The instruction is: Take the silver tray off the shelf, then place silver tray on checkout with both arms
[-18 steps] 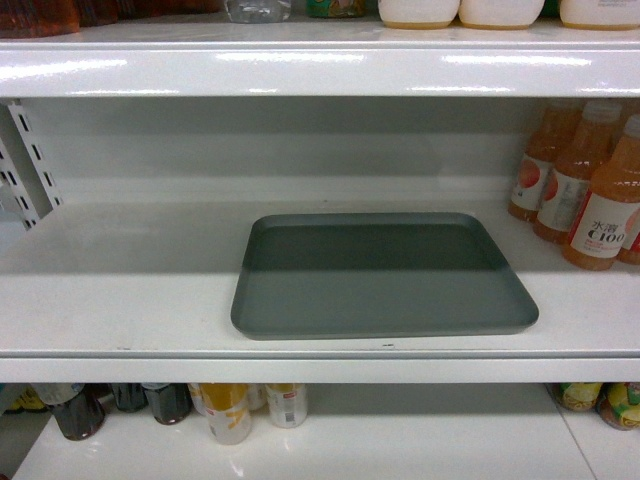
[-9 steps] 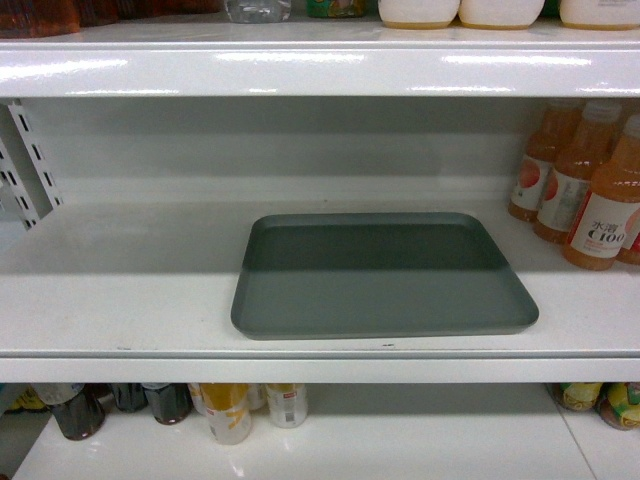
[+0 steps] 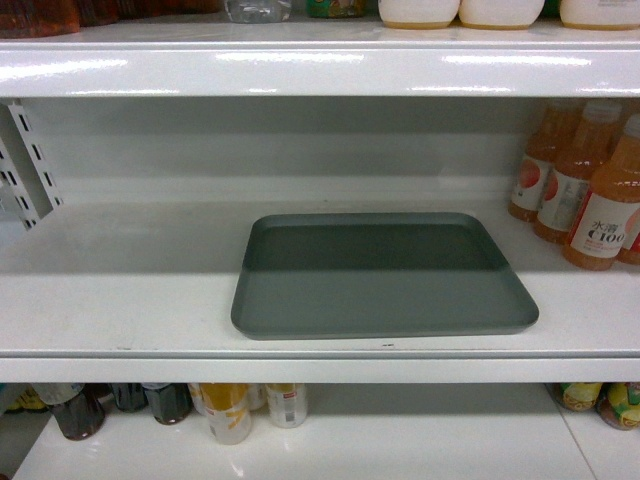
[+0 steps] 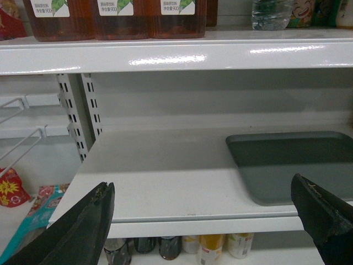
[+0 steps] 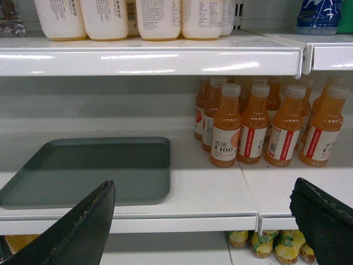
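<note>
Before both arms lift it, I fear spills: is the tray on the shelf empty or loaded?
Empty: the tray lies flat on the shelf, its whole inside bare grey.

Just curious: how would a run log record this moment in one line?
silver tray: flat on shelf | left pincer: open, short | right pincer: open, short | untouched

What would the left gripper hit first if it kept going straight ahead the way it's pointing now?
Probably the shelf: the open left gripper points at its front lip and bare board, left of the silver tray. Depth is unclear, so it might pass just above the board.
</note>
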Robot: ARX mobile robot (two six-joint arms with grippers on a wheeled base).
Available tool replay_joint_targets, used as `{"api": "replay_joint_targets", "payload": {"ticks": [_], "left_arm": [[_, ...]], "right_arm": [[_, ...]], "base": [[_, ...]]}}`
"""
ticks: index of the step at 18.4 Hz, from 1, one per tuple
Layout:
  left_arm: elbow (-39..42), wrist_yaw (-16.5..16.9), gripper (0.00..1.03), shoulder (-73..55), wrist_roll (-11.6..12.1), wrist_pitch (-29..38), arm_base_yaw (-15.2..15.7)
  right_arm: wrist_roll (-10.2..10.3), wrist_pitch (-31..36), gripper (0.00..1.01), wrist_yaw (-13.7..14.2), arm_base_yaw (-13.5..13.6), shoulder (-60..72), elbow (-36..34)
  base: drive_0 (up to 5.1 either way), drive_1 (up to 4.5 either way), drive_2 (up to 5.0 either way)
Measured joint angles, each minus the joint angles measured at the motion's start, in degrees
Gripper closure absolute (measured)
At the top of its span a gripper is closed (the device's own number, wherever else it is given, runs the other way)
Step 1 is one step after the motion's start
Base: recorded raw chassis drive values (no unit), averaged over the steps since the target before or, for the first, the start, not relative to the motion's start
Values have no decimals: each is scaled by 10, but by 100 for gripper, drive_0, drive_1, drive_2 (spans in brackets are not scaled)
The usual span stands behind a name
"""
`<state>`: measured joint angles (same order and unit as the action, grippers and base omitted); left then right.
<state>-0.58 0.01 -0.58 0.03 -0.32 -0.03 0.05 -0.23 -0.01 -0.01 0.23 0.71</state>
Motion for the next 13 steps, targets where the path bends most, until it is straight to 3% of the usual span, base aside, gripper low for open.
{"api": "replay_joint_targets", "payload": {"ticks": [2, 3, 4, 6, 9, 11, 13], "left_arm": [[0, 0, 5, 0, 0, 0, 0], [-20, -51, 5, -27, -17, -61, -21], [-44, -89, 5, -132, -44, -47, -50], [-67, -57, 5, -355, -72, 89, -83], [-137, -6, 5, -682, -88, 247, -104], [-194, -4, 5, -844, -90, 285, -117], [-245, -9, 5, -961, -92, 282, -122]], "right_arm": [[0, 0, 3, 0, 0, 0, 0], [0, -62, 3, -33, -12, 23, 18], [2, -62, 3, -62, -19, 106, 34], [5, 15, 3, -96, -14, 258, 47], [11, 171, 3, -90, 12, 497, 76], [22, 262, 3, -84, 26, 649, 122], [35, 308, 3, -77, 33, 774, 170]], "base": [[0, 0, 0], [0, 0, 0], [0, 0, 0], [0, 0, 0], [0, 0, 0], [0, 0, 0], [0, 0, 0]]}}
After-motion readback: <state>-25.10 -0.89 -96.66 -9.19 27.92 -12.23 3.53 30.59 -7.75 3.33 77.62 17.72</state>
